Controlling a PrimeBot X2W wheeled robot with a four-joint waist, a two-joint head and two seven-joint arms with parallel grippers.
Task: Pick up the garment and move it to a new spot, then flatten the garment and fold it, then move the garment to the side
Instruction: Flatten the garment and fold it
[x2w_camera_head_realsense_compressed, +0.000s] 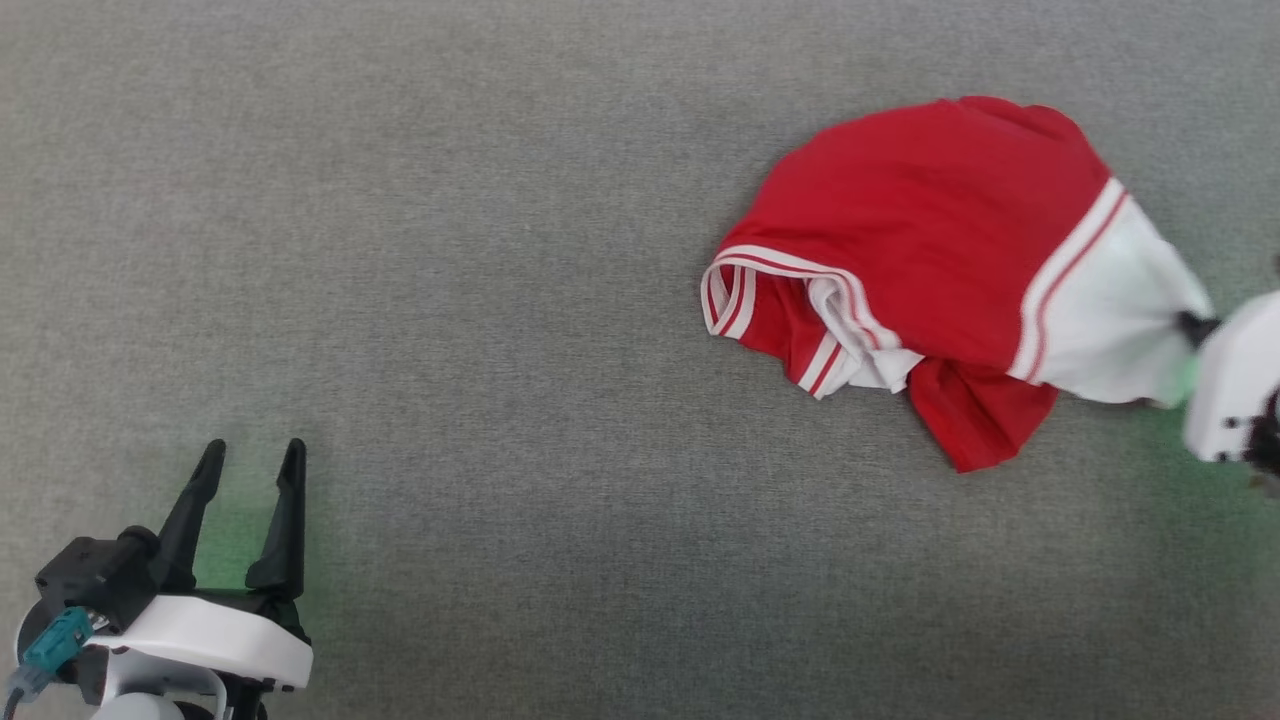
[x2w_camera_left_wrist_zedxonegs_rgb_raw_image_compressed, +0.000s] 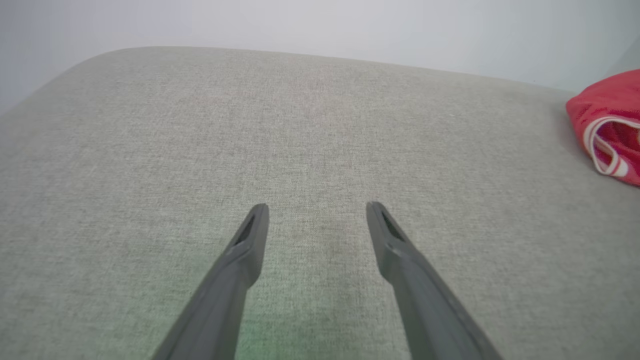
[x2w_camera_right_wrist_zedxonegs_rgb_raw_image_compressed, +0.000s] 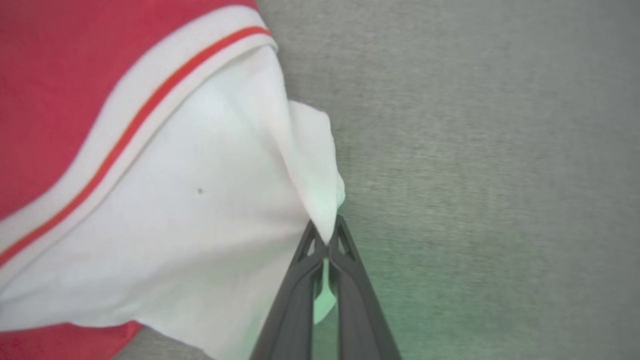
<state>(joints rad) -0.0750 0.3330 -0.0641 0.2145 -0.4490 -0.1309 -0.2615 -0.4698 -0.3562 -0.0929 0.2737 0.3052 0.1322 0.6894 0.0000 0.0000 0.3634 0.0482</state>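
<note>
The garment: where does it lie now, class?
In the head view the garment lies crumpled at upper right on the grey surface, white sleeve pinched by the right gripper.

Left pincer, two long black tapered fingers, white wrist shell, teal cable connector

Looks along the two long dark fingers of the left gripper, spread wide apart and pointing up the frame. Takes in, under and beyond them, a broad grey-beige woven fabric surface, tinged with a faint green glow near the bottom edge. Catches at the right edge part of a rumpled red jersey-style garment with white-and-red striped trim, lying on the fabric well apart from the fingers. Ends, past the surface's curved far edge, at a plain pale wall.
</note>
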